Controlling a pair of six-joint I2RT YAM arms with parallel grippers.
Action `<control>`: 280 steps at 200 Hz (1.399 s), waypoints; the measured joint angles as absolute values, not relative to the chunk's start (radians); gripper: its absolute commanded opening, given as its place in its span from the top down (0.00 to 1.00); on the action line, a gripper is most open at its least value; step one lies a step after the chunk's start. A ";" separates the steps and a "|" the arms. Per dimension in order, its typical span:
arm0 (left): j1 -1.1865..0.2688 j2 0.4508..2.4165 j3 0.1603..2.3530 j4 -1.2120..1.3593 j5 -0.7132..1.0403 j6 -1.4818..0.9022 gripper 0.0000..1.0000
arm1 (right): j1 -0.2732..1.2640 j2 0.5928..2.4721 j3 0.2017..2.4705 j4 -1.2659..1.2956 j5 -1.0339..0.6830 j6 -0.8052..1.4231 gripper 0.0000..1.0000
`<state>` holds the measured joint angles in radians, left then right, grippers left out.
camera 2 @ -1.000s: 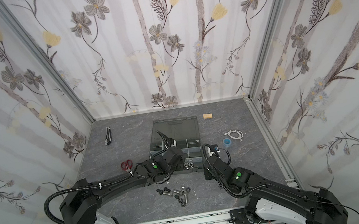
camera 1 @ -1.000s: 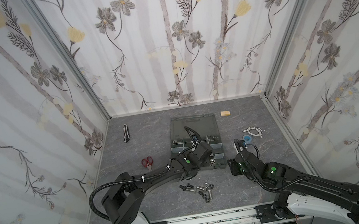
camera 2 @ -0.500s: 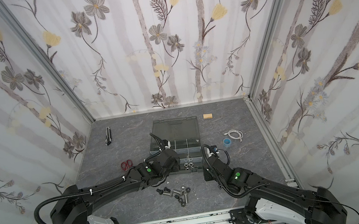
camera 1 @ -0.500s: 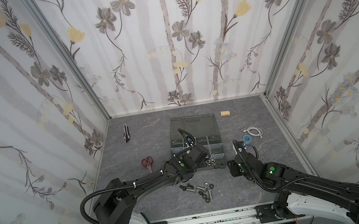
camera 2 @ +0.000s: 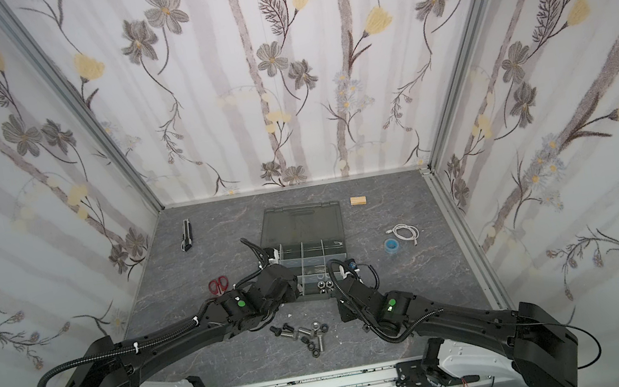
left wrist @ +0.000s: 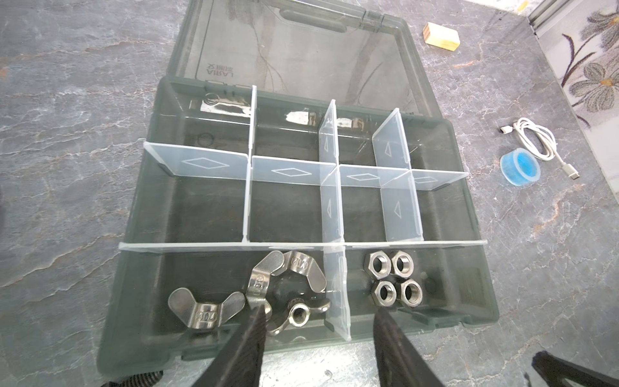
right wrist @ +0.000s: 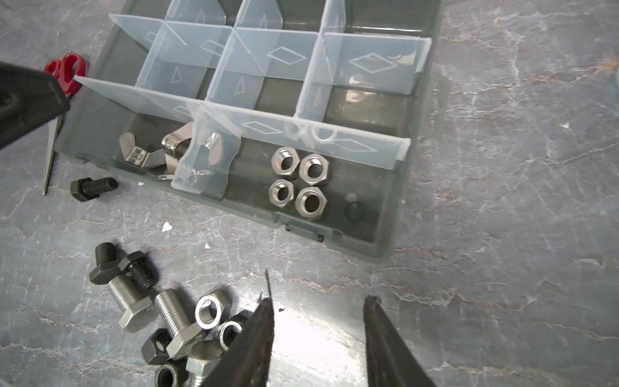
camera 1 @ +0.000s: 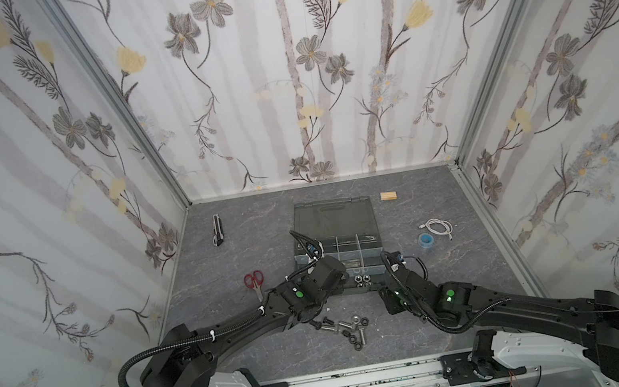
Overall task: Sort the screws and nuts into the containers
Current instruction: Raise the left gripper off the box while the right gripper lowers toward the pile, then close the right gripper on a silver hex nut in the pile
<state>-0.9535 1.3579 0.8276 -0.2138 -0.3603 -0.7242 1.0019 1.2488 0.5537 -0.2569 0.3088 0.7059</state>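
The dark grey organizer case lies open, its containers split by pale dividers. Silver wing nuts fill its front left compartment and several silver hex nuts sit in the front right one. My left gripper hangs open and empty over the case's front edge. Loose silver screws, black screws and nuts lie in a pile on the table before the case; one black screw lies apart. Beside that pile, over bare table, my right gripper is open and empty.
Red scissors lie left of the case and a box cutter at the back left. A wooden block sits to the right of the lid. A blue tape roll and a white cable lie to the right.
My left arm has come down and drawn back from over the case's compartments to its front edge. The right arm has moved to the left.
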 measured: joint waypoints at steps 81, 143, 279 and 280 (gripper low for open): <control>-0.924 1.211 0.717 -0.212 -0.380 -0.755 0.44 | 1.087 1.375 0.612 -0.256 0.287 0.697 0.55; -0.912 1.137 0.659 -0.213 -0.396 -0.782 0.43 | 1.126 1.443 0.649 -0.245 0.275 0.687 0.55; -0.911 1.132 0.638 -0.213 -0.397 -0.789 0.42 | 1.171 1.617 0.713 -0.205 0.207 0.672 0.58; -0.911 1.132 0.637 -0.213 -0.397 -0.789 0.42 | 1.171 1.617 0.713 -0.205 0.207 0.672 0.58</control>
